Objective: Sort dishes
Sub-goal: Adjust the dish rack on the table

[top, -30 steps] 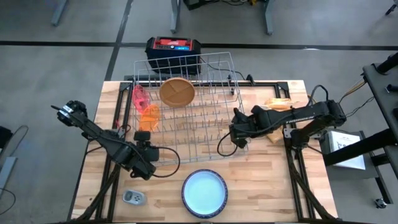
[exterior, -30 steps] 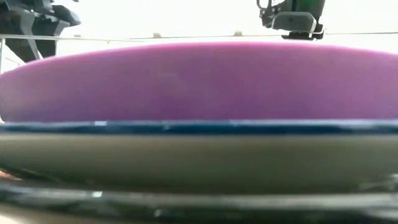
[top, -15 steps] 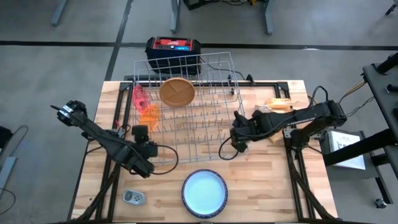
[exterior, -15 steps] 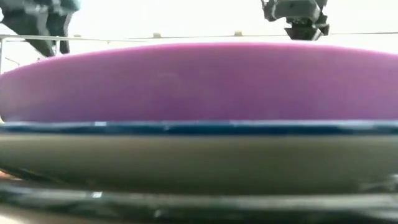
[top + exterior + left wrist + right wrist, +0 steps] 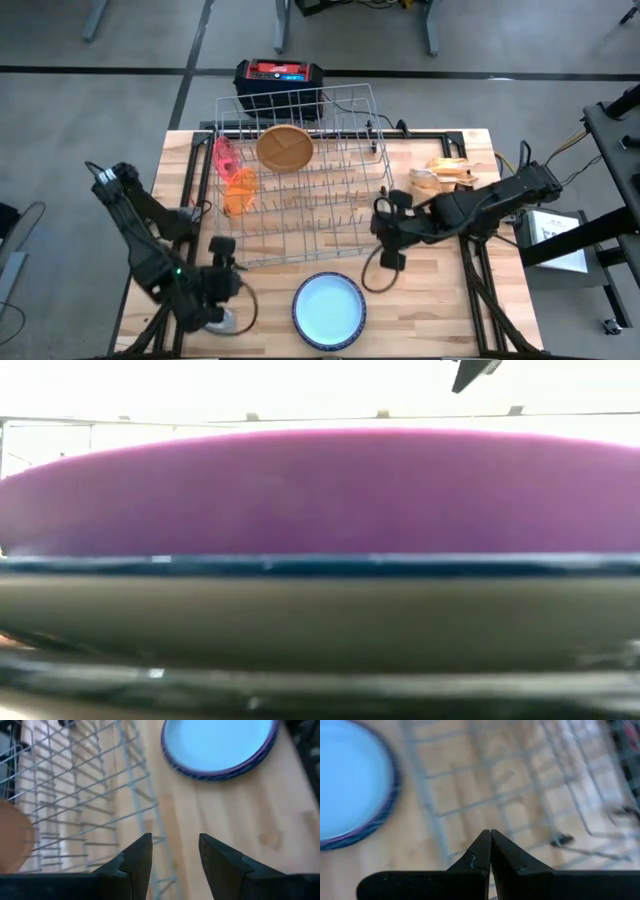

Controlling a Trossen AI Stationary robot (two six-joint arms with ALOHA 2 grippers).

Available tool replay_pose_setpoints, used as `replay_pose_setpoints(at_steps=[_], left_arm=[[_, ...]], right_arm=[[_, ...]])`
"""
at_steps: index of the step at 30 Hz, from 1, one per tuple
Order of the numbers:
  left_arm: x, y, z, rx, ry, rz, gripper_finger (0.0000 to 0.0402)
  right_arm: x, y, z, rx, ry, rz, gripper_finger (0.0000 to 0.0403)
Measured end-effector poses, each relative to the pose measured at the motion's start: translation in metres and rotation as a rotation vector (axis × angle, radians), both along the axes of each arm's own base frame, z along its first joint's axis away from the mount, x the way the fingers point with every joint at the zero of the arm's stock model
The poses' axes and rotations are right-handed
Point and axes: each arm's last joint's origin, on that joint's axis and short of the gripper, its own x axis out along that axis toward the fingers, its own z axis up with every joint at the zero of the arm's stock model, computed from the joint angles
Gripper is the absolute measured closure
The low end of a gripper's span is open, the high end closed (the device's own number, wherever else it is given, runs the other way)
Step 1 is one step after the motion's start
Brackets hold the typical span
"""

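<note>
A stack of plates (image 5: 328, 308) lies near the table's near edge, a white one on top; the low view shows its purple plate (image 5: 320, 490) above a blue rim and a dark plate. A brown divided plate (image 5: 285, 147) stands in the wire rack (image 5: 300, 190), and the pink cup (image 5: 226, 155) and orange cup (image 5: 240, 188) sit at the rack's left end. My left gripper (image 5: 175, 840) is open and empty at the near left (image 5: 225, 275), left of the stack (image 5: 220, 745). My right gripper (image 5: 490, 834) is shut and empty by the rack's near right corner (image 5: 388, 258).
A small grey-white device (image 5: 215, 320) lies at the near left corner, partly under my left arm. A red-and-black box (image 5: 278, 80) stands behind the rack. Tan objects (image 5: 445, 172) lie at the far right. Bare wood shows right of the stack.
My left gripper has swung from the rack's near left corner toward the table's near edge, ending over the small device. My right gripper has gone a little toward the near edge, away from the rack. Both have left most of the low view.
</note>
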Motion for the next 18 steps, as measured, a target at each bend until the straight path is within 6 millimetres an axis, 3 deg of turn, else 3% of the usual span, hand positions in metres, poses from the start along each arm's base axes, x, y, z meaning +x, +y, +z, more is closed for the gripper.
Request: replay_pose_setpoints(at_steps=[7,12,18], left_arm=[[-0.002,-0.025,-0.018,-0.049,0.048,-0.005,0.0319],[-0.003,-0.02,-0.036,-0.027,0.076,0.08,0.039],[-0.008,-0.01,-0.06,0.015,0.119,0.172,0.0399]], right_arm=[[-0.002,0.011,0.005,0.044,-0.05,0.074,0.0403],[-0.002,0.011,-0.002,0.036,-0.03,0.058,0.0403],[-0.003,0.009,-0.011,0.036,-0.004,0.019,0.0403]])
